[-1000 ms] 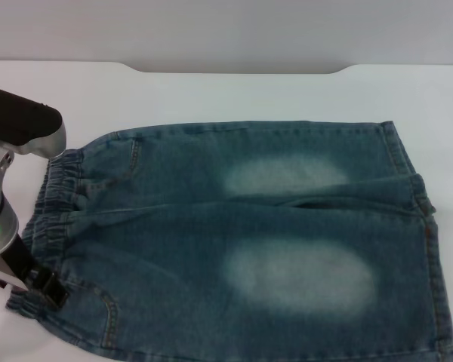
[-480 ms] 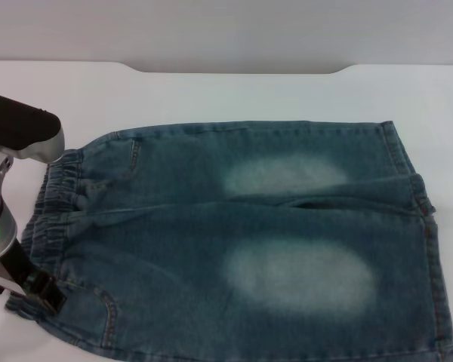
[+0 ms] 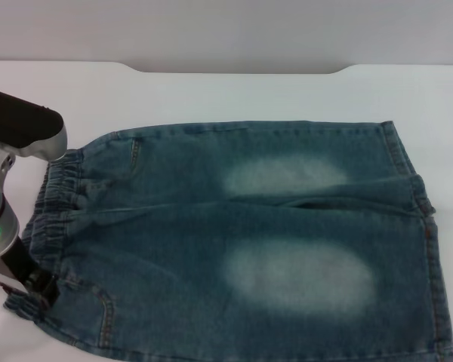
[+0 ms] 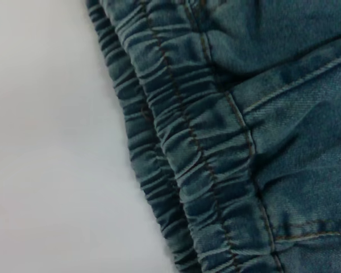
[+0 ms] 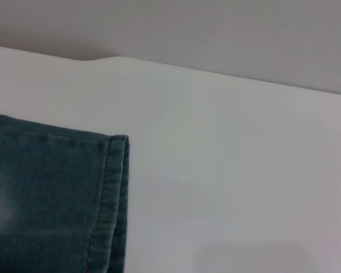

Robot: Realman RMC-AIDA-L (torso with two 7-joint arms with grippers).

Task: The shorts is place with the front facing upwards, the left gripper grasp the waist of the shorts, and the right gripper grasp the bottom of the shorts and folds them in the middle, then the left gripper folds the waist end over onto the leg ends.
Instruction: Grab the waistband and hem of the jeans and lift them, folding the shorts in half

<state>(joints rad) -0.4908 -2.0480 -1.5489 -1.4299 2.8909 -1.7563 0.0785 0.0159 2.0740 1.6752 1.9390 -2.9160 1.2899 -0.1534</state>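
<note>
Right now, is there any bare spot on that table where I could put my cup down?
Yes: the white table is bare along the far side, beyond the shorts, and past the leg hems on the right. The shorts fill the middle and near side. At the left, the left pincer sits at the waist.

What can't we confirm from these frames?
- Left gripper jaws: head view, dark and mostly behind the arm at the waist; left wrist view shows only fabric and bare table.
- Right gripper: in no view.
- Shorts near edge: cut off by head view's bottom.
</note>
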